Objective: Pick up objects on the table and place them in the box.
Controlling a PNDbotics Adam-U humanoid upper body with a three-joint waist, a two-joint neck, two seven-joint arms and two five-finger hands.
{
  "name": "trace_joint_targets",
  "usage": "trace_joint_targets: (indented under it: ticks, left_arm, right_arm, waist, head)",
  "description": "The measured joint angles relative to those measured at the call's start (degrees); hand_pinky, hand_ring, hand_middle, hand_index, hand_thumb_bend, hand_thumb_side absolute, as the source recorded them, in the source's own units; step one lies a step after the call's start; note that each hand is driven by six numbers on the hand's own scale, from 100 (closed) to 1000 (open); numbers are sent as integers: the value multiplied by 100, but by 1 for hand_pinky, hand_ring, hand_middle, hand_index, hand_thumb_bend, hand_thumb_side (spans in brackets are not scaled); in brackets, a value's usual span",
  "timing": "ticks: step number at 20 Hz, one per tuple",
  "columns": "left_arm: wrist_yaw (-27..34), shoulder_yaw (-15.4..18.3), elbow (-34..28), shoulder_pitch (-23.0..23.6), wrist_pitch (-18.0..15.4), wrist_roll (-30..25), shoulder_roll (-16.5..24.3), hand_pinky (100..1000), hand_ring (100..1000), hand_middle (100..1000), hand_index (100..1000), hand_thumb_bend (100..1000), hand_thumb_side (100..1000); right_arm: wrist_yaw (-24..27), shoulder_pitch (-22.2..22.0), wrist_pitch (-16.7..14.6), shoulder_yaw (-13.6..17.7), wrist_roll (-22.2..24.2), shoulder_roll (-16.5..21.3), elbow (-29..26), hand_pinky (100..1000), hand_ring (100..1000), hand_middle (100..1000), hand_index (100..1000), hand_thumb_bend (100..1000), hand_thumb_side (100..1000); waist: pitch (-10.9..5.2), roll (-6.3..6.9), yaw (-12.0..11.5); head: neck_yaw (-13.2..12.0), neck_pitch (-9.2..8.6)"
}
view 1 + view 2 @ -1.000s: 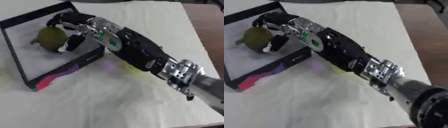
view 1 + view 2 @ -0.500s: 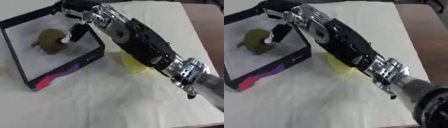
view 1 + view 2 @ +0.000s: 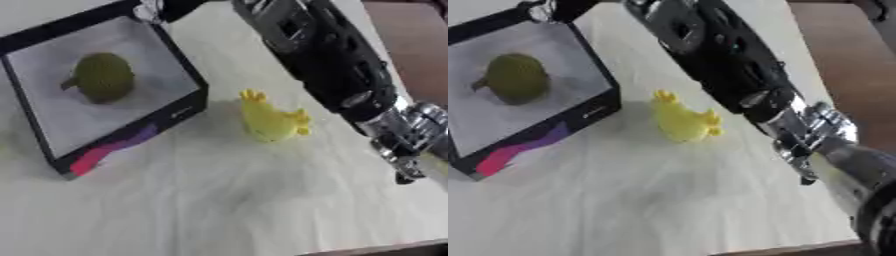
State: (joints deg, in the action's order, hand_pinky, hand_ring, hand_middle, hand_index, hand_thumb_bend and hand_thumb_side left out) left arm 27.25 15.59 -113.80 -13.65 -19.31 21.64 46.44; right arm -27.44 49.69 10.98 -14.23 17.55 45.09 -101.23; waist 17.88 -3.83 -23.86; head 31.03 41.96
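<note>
Left eye view: olive-green round fruit (image 3: 103,77) lies inside black-rimmed shallow box (image 3: 179,107); right hand (image 3: 156,8) mostly out of frame, its fingers' state cannot be told; yellow duck-shaped toy (image 3: 269,120) sits on worktop (image 3: 219,200) right of box

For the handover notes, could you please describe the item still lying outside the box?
Start at the black-rimmed box on the table's left. Just right of its right-hand corner, on the white cloth, lies a small yellow toy. It is bright yellow, unlike the dull green fruit inside the box.

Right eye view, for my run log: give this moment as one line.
olive-green round fruit: in black-walled box | yellow chick-shaped toy: on white tablecloth, beside box | right hand: at top edge, fingers unclear | left hand: unseen
</note>
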Motion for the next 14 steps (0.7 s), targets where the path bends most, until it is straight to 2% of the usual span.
trace_joint_targets:
  ticks: [4,8,10,14]
  left_arm:
    - [-1,119,0,228,112,269,25,837,734,754,803,119,621]
    - [6,159,0,335,303,395,47,837,732,753,802,110,638]
    - [-3,162,0,374,376,415,47,837,731,752,801,106,647]
    - [-51,174,0,486,484,421,47,836,729,751,800,100,666]
  right_arm:
    - [307,-298,41,156,-140,460,-502,951,1000,839,942,444,326]
    - [640,-680,70,362,-296,867,-1026,950,1000,836,942,442,321]
    - [807,-862,3,456,-413,1020,-1155,949,1000,836,941,444,345]
    - [1146,-1165,-268,503,-611,1169,-1231,950,1000,840,942,444,339]
  waist:
    - [-93,0,313]
    - [-104,0,552]
    - [-104,0,657]
    - [-104,0,833]
  head:
    - [-241,65]
    - [-459,70]
    - [-567,70]
    - [-762,68]
